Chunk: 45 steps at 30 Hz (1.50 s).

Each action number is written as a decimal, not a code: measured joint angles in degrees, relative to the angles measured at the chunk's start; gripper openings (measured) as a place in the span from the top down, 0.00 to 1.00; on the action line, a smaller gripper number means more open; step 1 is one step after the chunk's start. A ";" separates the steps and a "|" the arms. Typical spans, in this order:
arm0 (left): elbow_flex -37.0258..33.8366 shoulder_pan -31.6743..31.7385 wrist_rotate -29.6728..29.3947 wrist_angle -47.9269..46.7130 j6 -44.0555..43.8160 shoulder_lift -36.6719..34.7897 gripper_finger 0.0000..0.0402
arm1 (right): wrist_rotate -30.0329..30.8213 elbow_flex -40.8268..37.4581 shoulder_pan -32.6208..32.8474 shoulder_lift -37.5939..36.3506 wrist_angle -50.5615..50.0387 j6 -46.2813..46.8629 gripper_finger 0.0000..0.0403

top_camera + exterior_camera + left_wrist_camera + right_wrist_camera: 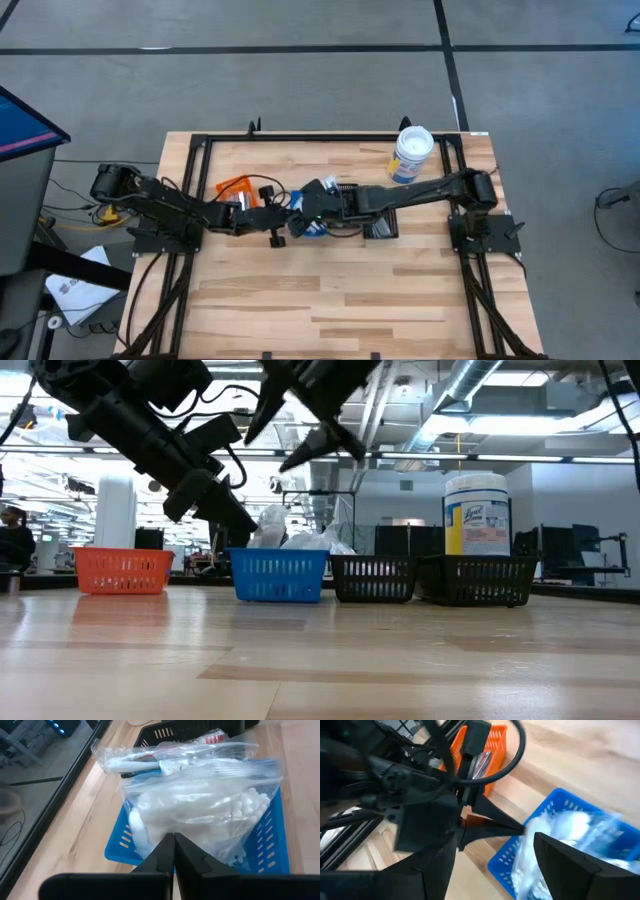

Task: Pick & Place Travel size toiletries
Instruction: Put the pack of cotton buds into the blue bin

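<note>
The clear bag of toiletries (200,805) sits in the blue bin (279,575) on the worktop (330,290), so the placing step looks about finished. Right gripper (485,850) hangs over it, jaws spread and empty; left gripper (174,852) alongside, jaws closed, empty. Next: lift clear.

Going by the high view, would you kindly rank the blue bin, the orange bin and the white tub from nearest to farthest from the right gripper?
From the right gripper, open:
1. Blue bin, directly beneath it.
2. Orange bin, further toward the left arm.
3. White tub, at the far edge near the right arm's base.
</note>
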 joint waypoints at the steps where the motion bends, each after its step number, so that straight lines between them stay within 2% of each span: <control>1: 0.00 0.08 0.00 -0.02 -0.02 0.00 1.00 | 1.03 0.00 0.29 -0.71 -0.64 -0.19 0.36; 14: 0.00 -1.54 -0.04 1.02 -0.01 -2.84 1.00 | 14.32 -0.02 8.03 -10.10 -10.84 -2.80 0.36; 20: 0.02 0.72 7.80 4.63 0.82 -1.97 1.00 | 18.02 -0.02 13.26 -13.11 -10.49 -8.44 0.36; 24: 0.00 3.79 8.15 4.63 1.27 -0.21 1.00 | 21.16 -0.04 16.81 -13.36 -10.03 -11.41 0.36; 32: 0.00 8.64 15.96 8.45 1.46 2.52 1.00 | 23.61 -0.04 21.58 -13.16 -9.40 -14.06 0.36; 38: 0.00 7.50 16.20 8.26 1.44 5.98 1.00 | 26.63 -0.04 24.00 -13.21 -9.65 -14.22 0.36; 45: 0.17 7.51 16.17 9.12 1.38 9.43 1.00 | 27.30 -0.04 25.21 -13.21 -9.40 -13.78 0.36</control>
